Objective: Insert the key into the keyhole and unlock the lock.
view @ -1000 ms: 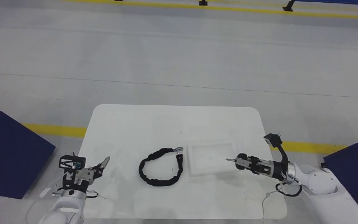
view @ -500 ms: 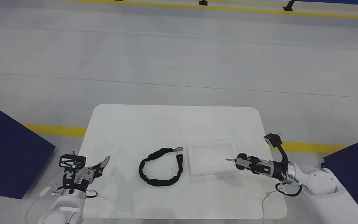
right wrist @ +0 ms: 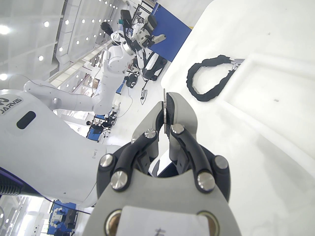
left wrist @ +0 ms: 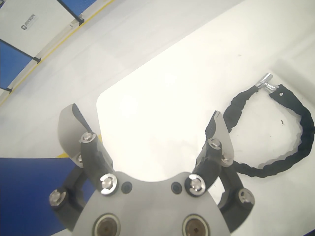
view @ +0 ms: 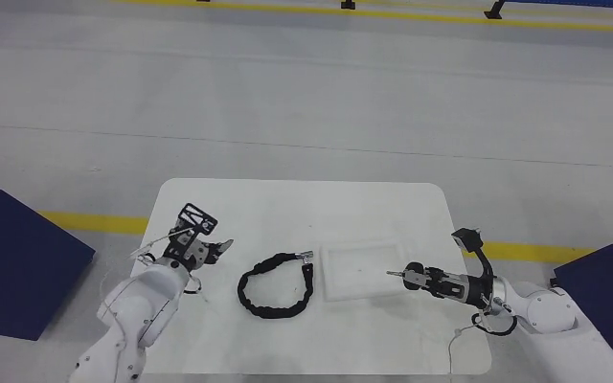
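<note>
Right pincer (right wrist: 166,99) is clamped flat on the key (right wrist: 164,106), well off from the chain lock (view: 273,289) on the bench (view: 287,206). Left pincer (left wrist: 145,114) gapes near the chain lock. I'd have it pin the metal end (left wrist: 267,84) so the key lines up against something steady.

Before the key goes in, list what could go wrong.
1. The right gripper pinches the key only at its tips; it may twist on contact.
2. The chain lock lies loose, the open left gripper apart from it; pushed, it could slide.
3. The rim of the tray sits between key and lock; the key could catch.
</note>
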